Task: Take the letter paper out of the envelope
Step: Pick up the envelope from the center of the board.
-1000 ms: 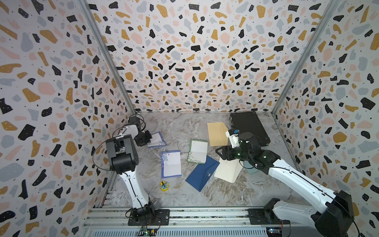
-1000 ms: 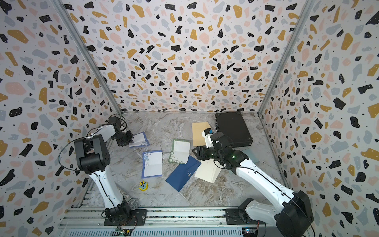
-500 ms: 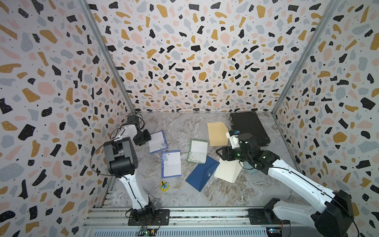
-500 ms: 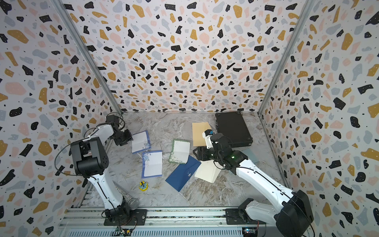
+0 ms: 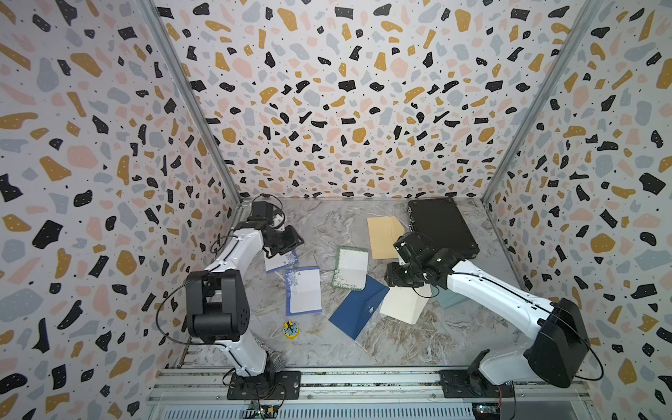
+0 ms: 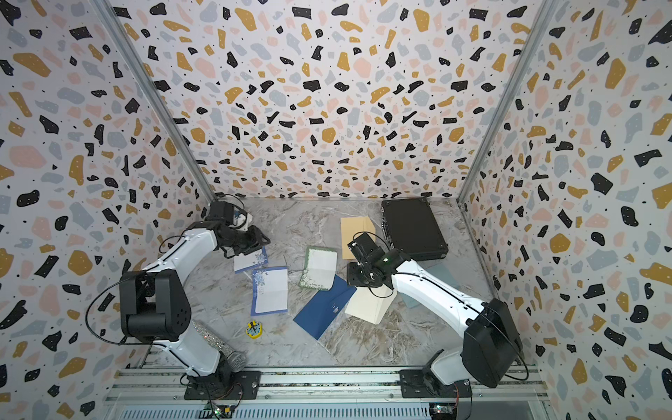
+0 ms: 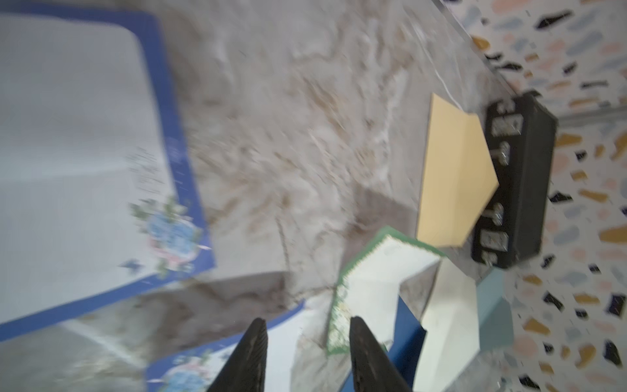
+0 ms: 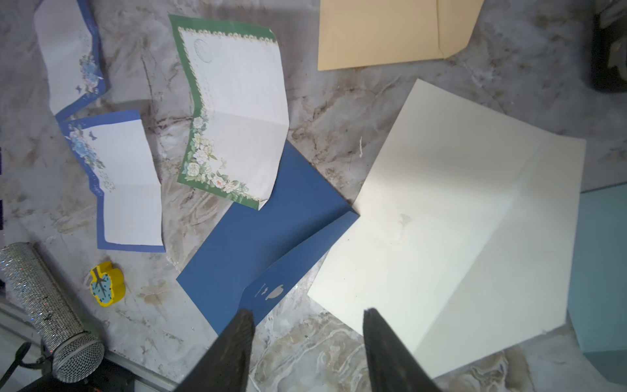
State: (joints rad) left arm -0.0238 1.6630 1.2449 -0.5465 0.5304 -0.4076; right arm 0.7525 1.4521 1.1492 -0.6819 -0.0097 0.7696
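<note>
The left arm (image 5: pixel 240 251) reaches to the far corner. Its jaws stand partly open with nothing between them, hanging just over a blue-bordered sheet (image 5: pixel 280 260). A second blue-bordered sheet (image 5: pixel 303 291) lies a little nearer the rail, and a green-bordered sheet (image 5: pixel 349 269) lies out beyond the jaw tips. All three are creased and lie flat and bare on the worktop (image 5: pixel 327 225). They sit apart from most of the envelopes, which looks to me like sorting, with paper kept on this arm's side.

The right arm (image 5: pixel 483 287) holds its jaws fairly wide and empty, tips down. They are poised above the bare strip where the navy envelope (image 8: pixel 258 237) and the cream envelope (image 8: pixel 441 220) nearly meet. The cream one fills the space to one side of the jaws, so I take it as the next to be emptied. No paper shows at its mouth, so I cannot tell whether a letter is inside.

Past the jaws lie a tan envelope (image 8: pixel 383 30) and a black case (image 5: pixel 440 227). A pale blue envelope (image 8: pixel 604 271) sits beside the cream one.

The navy flap carries a small pale emblem (image 8: pixel 275 291) with tiny lettering beside it, too small to read. The sheets show faint ruled lines and flower prints. There is a line of script on one blue sheet, but it is blurred.
</note>
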